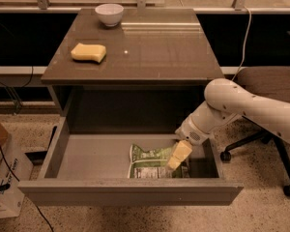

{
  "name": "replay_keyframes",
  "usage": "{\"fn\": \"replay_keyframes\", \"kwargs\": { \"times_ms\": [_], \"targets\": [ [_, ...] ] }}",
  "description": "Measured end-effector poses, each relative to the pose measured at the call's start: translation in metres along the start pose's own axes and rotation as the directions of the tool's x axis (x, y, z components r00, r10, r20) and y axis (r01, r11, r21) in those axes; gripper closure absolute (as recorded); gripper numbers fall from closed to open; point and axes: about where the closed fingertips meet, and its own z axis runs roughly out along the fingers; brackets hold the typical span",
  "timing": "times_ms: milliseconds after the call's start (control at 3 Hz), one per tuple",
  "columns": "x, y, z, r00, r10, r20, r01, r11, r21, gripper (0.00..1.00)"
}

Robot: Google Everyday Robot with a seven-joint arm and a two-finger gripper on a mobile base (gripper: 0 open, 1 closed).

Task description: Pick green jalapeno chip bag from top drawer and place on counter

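The green jalapeno chip bag [150, 159] lies flat on the floor of the open top drawer [92, 159], near the front wall and right of centre, its white label panel facing up. My gripper [177, 159] hangs from the white arm that reaches in from the right. It is low inside the drawer, at the bag's right end and over its edge. The counter [150, 52] above the drawer is a glossy grey-brown top.
A yellow sponge [88, 52] lies on the counter's left side and a white bowl [109, 13] stands at its back edge. An office chair [273, 88] stands at the right behind my arm. A cardboard box [2, 178] and cables sit on the floor at the left.
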Motion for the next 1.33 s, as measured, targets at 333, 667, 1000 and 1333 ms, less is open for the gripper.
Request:
{"fn": "replay_keyframes", "kwargs": {
  "times_ms": [333,667,1000,1333],
  "targets": [
    [0.008,0.004,0.006,1.0,0.023,-0.008,-0.023,0.9996,-0.016,0.16],
    [0.014,0.01,0.005,0.999,0.041,-0.012,-0.041,0.9991,-0.008,0.4],
    [0.018,0.016,0.006,0.998,0.056,-0.013,-0.056,0.9984,-0.003,0.63],
    [0.018,0.02,0.006,0.998,0.063,-0.005,-0.063,0.998,-0.003,0.86]
  ]
}}
